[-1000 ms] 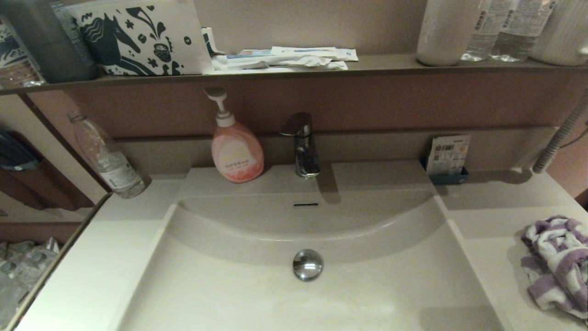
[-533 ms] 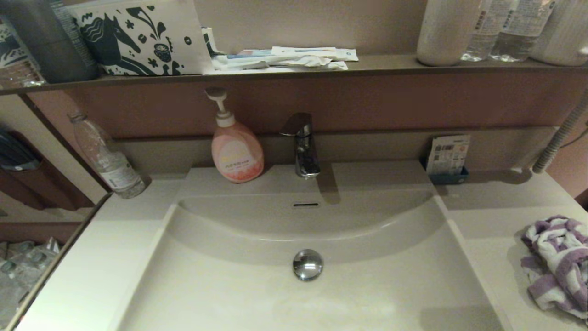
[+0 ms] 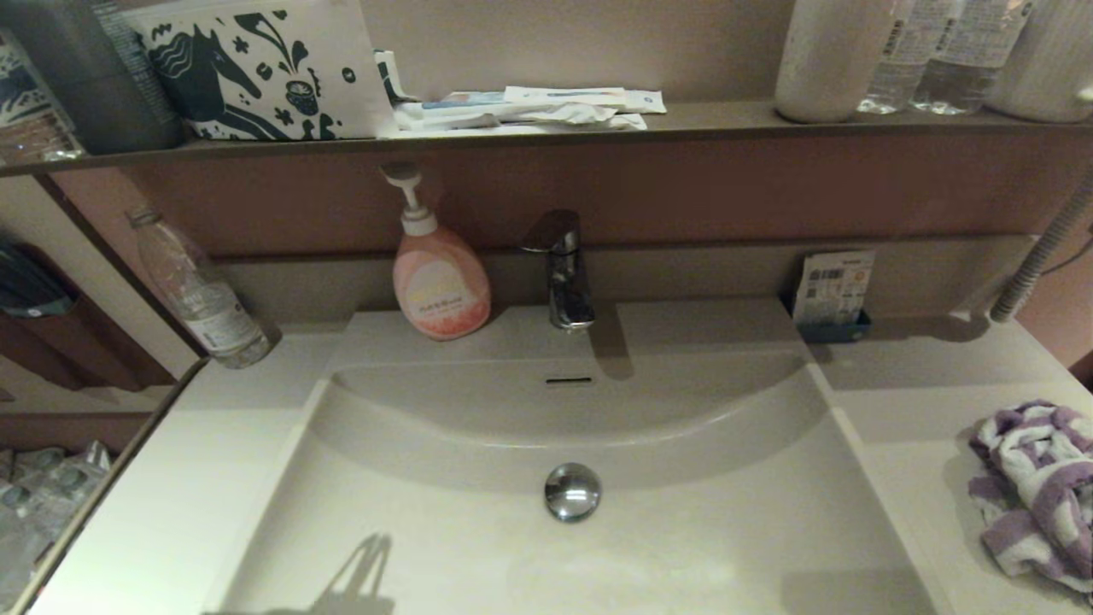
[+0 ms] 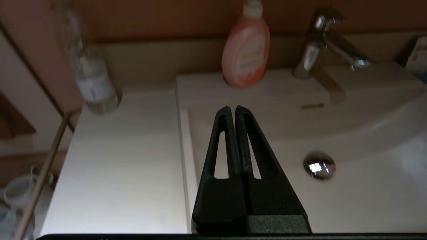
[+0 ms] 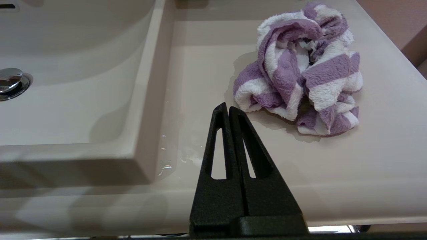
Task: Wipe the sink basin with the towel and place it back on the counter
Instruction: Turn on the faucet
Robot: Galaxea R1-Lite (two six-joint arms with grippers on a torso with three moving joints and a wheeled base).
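Towel (image 5: pixel 300 66) bunched loose on table (image 5: pixel 383 150) near right edge, beside basin (image 3: pixel 683 547), within right arm's reach

Right gripper (image 5: pixel 228 111) short of towel, jaws pressed together, empty

Left gripper (image 4: pixel 235 111) over basin's left rim, jaws together, moving

Wipe not begun

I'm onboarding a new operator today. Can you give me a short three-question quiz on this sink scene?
1. True or false: the towel lies inside the sink basin.
2. Which stands nearest the faucet? A) soap bottle B) water bottle C) card holder
3. How do the jaws of the right gripper stand?

Key
1. False: it lies bunched on the counter, to the robot's right of the basin.
2. A
3. Shut and empty, short of the towel.
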